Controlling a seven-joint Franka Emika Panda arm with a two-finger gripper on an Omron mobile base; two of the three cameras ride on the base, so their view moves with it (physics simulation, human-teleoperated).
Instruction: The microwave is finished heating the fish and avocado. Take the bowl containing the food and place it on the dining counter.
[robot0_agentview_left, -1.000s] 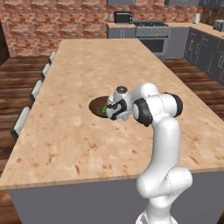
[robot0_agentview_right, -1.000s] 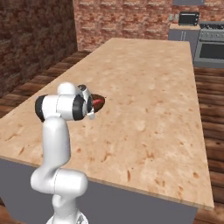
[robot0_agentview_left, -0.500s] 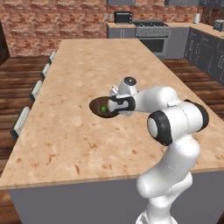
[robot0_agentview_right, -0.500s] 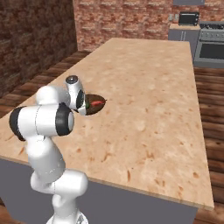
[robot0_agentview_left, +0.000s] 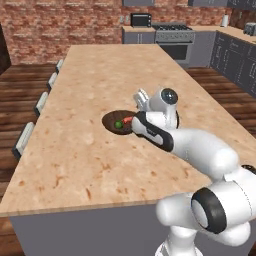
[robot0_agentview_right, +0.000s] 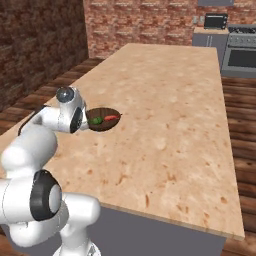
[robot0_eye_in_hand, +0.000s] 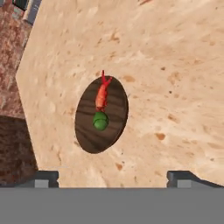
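I see the round dark brown wooden bowl (robot0_eye_in_hand: 101, 114) sitting on the long tan speckled stone counter (robot0_eye_in_hand: 175, 65), near the middle of the hand view. Inside the bowl lie a little red-orange fish piece (robot0_eye_in_hand: 102, 94) and a small round green avocado lump (robot0_eye_in_hand: 100, 120), touching each other. My gripper (robot0_eye_in_hand: 113, 176) is spread wide and holds nothing; its two dark tips sit at the bottom of the frame, apart from the bowl. In the left base view the bowl (robot0_agentview_left: 116, 122) is just left of my white arm (robot0_agentview_left: 165, 125)
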